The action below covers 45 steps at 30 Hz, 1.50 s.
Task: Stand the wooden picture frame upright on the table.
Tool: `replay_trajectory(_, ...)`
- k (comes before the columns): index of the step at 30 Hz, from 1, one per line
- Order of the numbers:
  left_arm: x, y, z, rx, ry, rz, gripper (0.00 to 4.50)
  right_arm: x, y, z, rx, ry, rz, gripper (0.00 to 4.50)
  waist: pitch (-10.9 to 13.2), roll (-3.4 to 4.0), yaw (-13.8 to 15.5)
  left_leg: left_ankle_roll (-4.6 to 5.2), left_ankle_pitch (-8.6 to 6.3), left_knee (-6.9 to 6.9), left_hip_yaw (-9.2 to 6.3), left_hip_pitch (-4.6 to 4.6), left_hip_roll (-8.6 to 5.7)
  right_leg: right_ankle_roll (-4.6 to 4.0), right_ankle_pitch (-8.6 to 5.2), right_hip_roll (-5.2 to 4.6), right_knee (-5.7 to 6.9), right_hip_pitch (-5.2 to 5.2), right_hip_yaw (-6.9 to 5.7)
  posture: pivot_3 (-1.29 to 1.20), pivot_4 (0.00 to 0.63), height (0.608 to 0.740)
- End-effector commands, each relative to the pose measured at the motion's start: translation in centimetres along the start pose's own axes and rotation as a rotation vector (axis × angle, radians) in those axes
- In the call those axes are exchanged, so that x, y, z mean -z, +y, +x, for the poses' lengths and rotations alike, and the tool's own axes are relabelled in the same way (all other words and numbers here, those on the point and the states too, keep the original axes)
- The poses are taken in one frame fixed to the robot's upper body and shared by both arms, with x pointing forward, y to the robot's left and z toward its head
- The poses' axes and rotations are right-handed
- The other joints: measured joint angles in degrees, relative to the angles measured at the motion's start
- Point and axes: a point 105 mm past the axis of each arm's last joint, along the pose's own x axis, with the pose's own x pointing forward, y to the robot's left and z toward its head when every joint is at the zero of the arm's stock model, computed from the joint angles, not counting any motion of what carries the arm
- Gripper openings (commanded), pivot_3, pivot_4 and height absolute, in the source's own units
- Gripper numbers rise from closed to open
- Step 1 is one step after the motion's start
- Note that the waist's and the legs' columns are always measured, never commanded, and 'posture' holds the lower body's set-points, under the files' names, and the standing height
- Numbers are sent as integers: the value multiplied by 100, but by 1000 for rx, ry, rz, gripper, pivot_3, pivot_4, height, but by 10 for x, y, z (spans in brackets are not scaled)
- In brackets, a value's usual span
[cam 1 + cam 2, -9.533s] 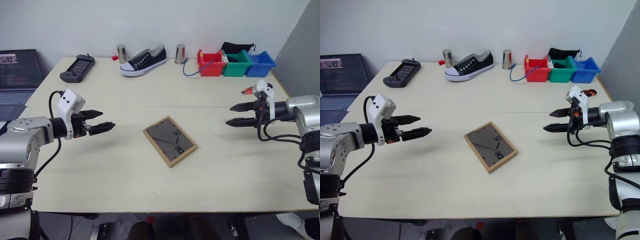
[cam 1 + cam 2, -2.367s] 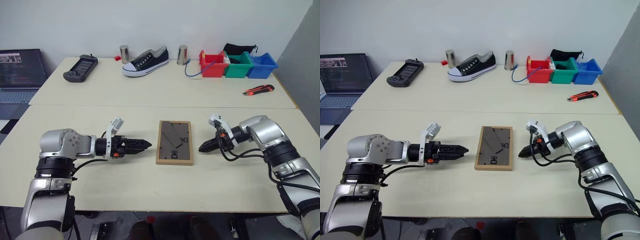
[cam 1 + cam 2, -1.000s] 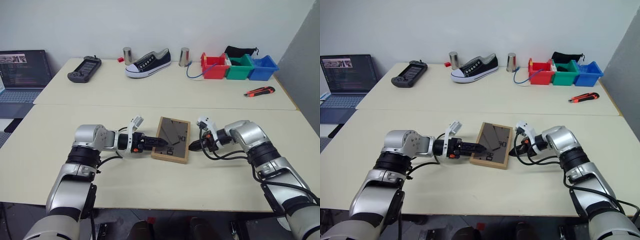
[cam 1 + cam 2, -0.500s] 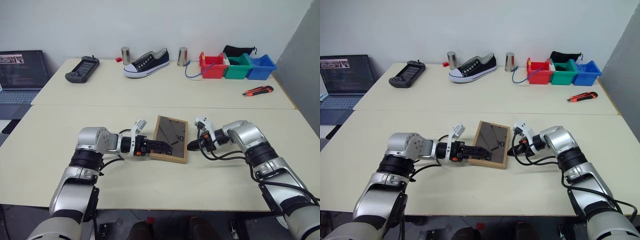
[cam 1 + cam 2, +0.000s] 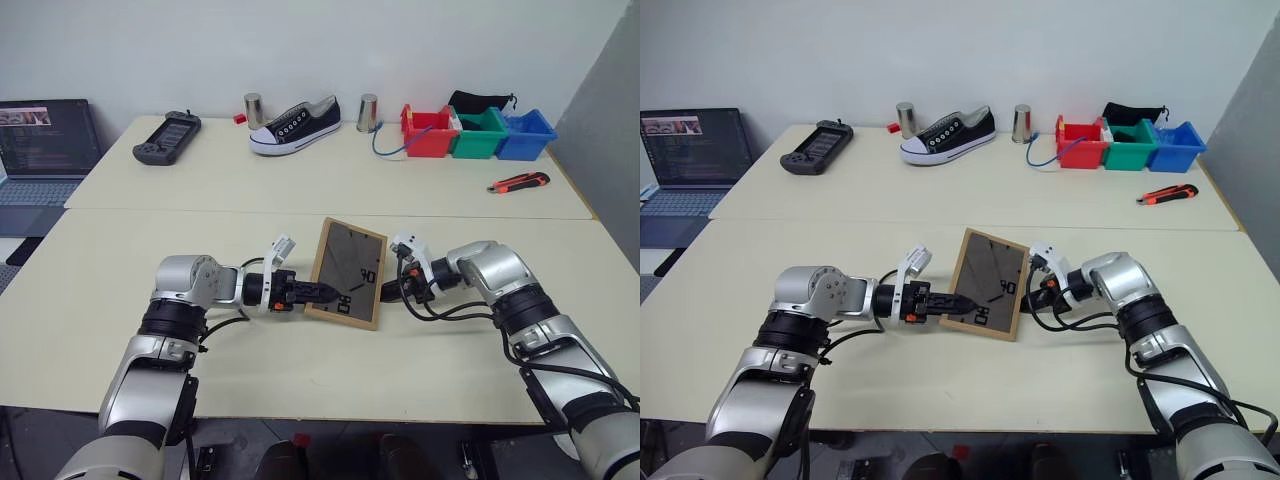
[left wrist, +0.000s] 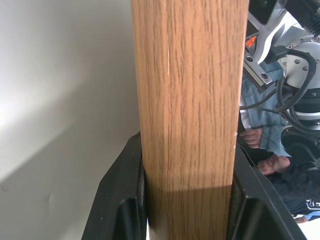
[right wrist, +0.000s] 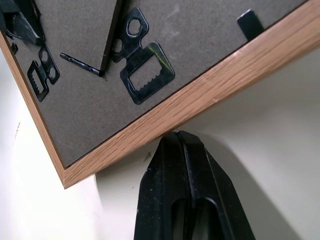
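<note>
Two sections of cream, flat surface [image 5: 300,190] meet at a seam, and the far section is lined with clutter: a black handheld game controller [image 5: 166,138], two short metal cylinders [image 5: 253,110] either side of a black-and-white canvas sneaker [image 5: 294,123], then red [image 5: 424,133], green [image 5: 474,131] and blue plastic bins [image 5: 525,133] in a row with a blue cable [image 5: 383,144] trailing from the red one. An orange-and-black utility knife [image 5: 517,182] lies alone toward the right edge, and an open laptop [image 5: 40,140] sits off to the far left. None of it crowds the near section.

There, between both arms, is the small rectangular light-wood picture frame [image 5: 347,272], tilted up off the surface with its lower long edge down and its dark grey, matte back facing the camera. In the right wrist view the back carries stamped metal sawtooth hangers [image 7: 145,70] and the triangular fold-out stand lies flat against the board.

Left hand [image 5: 325,292] reaches in nearly level from the left, its black fingers [image 6: 122,200] clamped on either side of the grained wooden edge. Right hand [image 5: 385,293] angles down from the right, fingers pressed together, its tip at the frame's outer rail, though actual contact is hard to judge.
</note>
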Motion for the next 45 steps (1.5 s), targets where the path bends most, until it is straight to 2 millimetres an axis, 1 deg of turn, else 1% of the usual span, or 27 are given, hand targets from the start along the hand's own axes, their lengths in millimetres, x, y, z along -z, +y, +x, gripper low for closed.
replay_trajectory(1,-13,-4,-7,-10,-71,17,1312,8,-5,-9,24,11,21,0,0,0,2,0,0,0,0,0,0,0,0,0,-1,0,0,0,150,740)
replay_trajectory(5,-15,-13,-12,13,-98,30,1312,10,-9,-25,36,8,22,0,1,0,5,0,0,0,-4,-5,-1,0,0,-1,-2,-1,-3,0,150,740)
replay_trajectory(7,-12,-27,-19,59,-113,56,1312,6,-7,-57,1,-10,3,268,6,3,6,0,0,0,-7,-9,-1,0,0,-2,-4,-3,-5,0,150,740)
replay_trajectory(9,-9,-36,-24,75,-124,83,1312,-2,1,-80,-53,-31,-16,635,17,16,20,1,0,2,-13,-30,-4,0,0,-5,-8,-16,-9,0,150,740)
replay_trajectory(10,-9,-38,-25,88,-141,76,1312,-8,7,-88,-83,-53,-20,930,17,16,18,1,0,4,-18,-41,-7,0,0,-9,-12,-23,-15,0,150,740)
replay_trajectory(11,-9,-40,-26,98,-153,69,1312,-13,10,-93,-103,-68,-22,1095,17,16,16,1,-1,5,-23,-42,-6,0,0,-9,-15,-23,-18,0,150,740)
replay_trajectory(14,-4,-43,-26,99,-172,82,1312,-46,37,-111,-257,-186,-4,1833,18,18,-34,2,-1,3,-51,-44,-6,0,0,-1,-17,-24,-22,0,150,740)
replay_trajectory(15,-2,-44,-25,98,-175,89,1312,-60,45,-114,-300,-222,-5,1952,18,18,-43,2,-1,1,-63,-43,-7,0,0,6,-14,-24,-15,0,150,740)
replay_trajectory(16,-1,-44,-24,97,-178,89,1312,-70,51,-114,-325,-247,-4,2352,18,18,-31,2,-1,2,-77,-43,-7,0,0,13,-13,-23,-16,0,150,740)
replay_trajectory(17,0,-44,-23,97,-180,90,1312,-79,56,-112,-345,-266,-1,2393,20,21,-36,3,-2,2,-82,-43,-7,0,0,13,-14,-22,-21,0,150,740)
replay_trajectory(19,1,-45,-23,96,-184,91,1312,-89,62,-106,-364,-278,-8,2844,20,21,-35,3,-2,2,-79,-43,-10,0,0,12,-14,-24,-9,0,150,740)
replay_trajectory(20,1,-45,-22,96,-185,92,1312,-90,63,-103,-366,-274,-15,3122,20,21,-22,3,-2,2,-81,-43,-9,0,0,12,-13,-24,-12,0,150,740)
replay_trajectory(22,1,-46,-22,94,-188,96,1312,-91,64,-97,-359,-261,-29,3495,20,20,6,4,-2,2,-87,-44,-8,0,0,12,-14,-23,-18,0,150,740)
replay_trajectory(23,1,-47,-22,97,-190,100,1312,-92,63,-94,-352,-261,-26,3829,20,20,20,4,-2,2,-87,-49,-9,0,0,10,-16,-23,-20,0,150,740)
replay_trajectory(24,1,-48,-23,100,-191,103,1312,-93,62,-92,-349,-262,-24,3981,20,21,27,4,-3,2,-88,-51,-11,0,0,6,-18,-23,-24,0,150,740)
replay_trajectory(26,1,-49,-23,102,-190,112,1312,-94,59,-87,-327,-255,-28,4460,20,21,30,5,-3,6,-95,-66,-15,0,0,-4,-19,-27,-38,0,150,740)
replay_trajectory(28,2,-49,-23,98,-188,119,1312,-92,54,-80,-276,-239,-59,4491,20,21,29,5,-3,10,-114,-80,-17,0,0,-9,-19,-29,-58,0,150,740)
replay_trajectory(30,3,-51,-22,107,-183,128,1312,-92,43,-70,-214,-226,-60,4491,19,21,18,5,-3,10,-124,-82,-17,0,0,-9,-19,-29,-68,0,150,740)
replay_trajectory(34,5,-53,-19,116,-170,139,1312,-98,39,-61,-193,-240,-41,4491,20,21,3,5,-3,9,-130,-85,-17,0,0,-8,-18,-29,-74,0,150,740)
replay_trajectory(39,7,-56,-16,127,-156,145,1312,-112,44,-52,-223,-269,-31,4491,20,21,-6,5,-3,8,-136,-85,-17,0,0,-8,-17,-29,-82,0,150,740)
replay_trajectory(45,8,-56,-14,127,-149,148,1312,-119,56,-43,-270,-269,-47,4491,20,21,-1,5,-3,8,-143,-88,-18,0,0,-9,-15,-28,-88,0,150,740)
